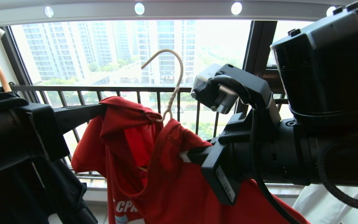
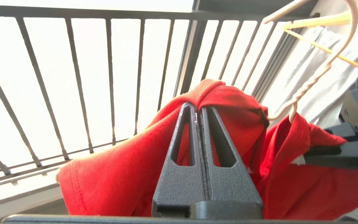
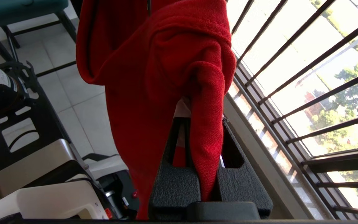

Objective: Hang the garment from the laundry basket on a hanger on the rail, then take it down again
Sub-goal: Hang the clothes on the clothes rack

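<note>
Left gripper (image 2: 197, 109) clenched on a fold of the red garment (image 1: 166, 174) at its left shoulder, fingers pressed together with cloth bunched over the tips; right gripper (image 3: 194, 124) likewise clamped on the garment at the other shoulder, beside the white neck label (image 3: 183, 109), red cloth draped down over one finger; both held up side by side in front of the dark barred window railing (image 1: 120, 90). Garment stretched between the two grips and hanging down below them, white lettering showing near its lower part; cream wire hanger (image 1: 171, 77) rising from the neck opening between the grippers, twisted neck upright, hook in the air below the grey rail (image 1: 182, 9) and not on it. Black garment (image 1: 42, 193) hanging at the left; white garment (image 2: 315, 68) on a wooden hanger (image 2: 328, 20) near the right gripper.
</note>
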### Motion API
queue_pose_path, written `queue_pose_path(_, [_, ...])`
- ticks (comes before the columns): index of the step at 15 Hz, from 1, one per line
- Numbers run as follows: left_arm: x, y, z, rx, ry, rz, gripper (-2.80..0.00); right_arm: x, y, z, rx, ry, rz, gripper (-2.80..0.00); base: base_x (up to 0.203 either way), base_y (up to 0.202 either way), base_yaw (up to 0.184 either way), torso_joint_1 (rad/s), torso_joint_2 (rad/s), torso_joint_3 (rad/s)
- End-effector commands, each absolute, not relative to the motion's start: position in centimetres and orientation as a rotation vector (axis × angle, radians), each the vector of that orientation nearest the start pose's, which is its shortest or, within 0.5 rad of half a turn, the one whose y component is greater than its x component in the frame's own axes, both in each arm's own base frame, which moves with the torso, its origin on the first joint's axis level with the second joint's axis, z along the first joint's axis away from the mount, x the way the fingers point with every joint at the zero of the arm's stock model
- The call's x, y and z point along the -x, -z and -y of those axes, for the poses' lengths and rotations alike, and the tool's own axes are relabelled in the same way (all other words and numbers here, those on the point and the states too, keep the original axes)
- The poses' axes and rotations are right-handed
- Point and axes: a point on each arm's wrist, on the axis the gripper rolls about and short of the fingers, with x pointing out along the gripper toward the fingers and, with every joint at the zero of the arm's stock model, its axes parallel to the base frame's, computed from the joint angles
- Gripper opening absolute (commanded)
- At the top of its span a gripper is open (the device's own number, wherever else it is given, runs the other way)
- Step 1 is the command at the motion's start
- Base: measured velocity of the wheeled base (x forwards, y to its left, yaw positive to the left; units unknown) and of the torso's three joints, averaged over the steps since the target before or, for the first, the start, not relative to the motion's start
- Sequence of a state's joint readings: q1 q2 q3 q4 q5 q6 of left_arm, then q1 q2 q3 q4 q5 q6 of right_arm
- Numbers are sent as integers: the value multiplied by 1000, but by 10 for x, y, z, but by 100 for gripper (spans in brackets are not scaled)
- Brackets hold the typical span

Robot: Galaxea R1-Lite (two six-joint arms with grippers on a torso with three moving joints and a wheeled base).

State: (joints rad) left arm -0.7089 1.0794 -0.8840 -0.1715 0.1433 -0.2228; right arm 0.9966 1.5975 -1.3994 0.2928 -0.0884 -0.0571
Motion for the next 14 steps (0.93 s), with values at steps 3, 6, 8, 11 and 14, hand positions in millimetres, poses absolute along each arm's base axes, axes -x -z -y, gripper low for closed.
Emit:
queue_pose_path(3, [-115, -307, 93, 232, 507, -30, -280, -152, -285, -236, 334, -906, -426, -280, 0, 0, 0, 0, 0, 0])
queue_pose_path(6, [-119, -303, 95, 193, 482, -66, -280, -148, -286, -238, 342, -904, -420, -280, 0, 0, 0, 0, 0, 0])
queue_pose_path(8, [-128, -284, 100, 40, 386, -217, -280, -145, -285, -241, 352, -904, -417, -280, 0, 0, 0, 0, 0, 0])
queue_pose_path(11, [-130, -282, 99, -77, 279, -272, -280, -144, -282, -241, 363, -900, -423, -280, 0, 0, 0, 0, 0, 0])
queue_pose_path(14, [-125, -286, 97, -58, 297, -248, -280, -143, -285, -241, 357, -903, -412, -280, 0, 0, 0, 0, 0, 0])
